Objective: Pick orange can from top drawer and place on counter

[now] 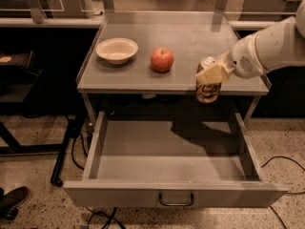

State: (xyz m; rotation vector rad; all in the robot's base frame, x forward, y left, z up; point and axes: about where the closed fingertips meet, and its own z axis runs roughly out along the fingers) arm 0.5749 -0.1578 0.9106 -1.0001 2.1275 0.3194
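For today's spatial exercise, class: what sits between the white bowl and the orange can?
The red apple, on the counter, in the camera view. The gripper grips the orange can at the counter's front edge.

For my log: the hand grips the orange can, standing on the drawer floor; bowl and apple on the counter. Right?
No. The camera view shows the hand holding the orange can in the air by the front edge of the counter, above the drawer. The rest is right.
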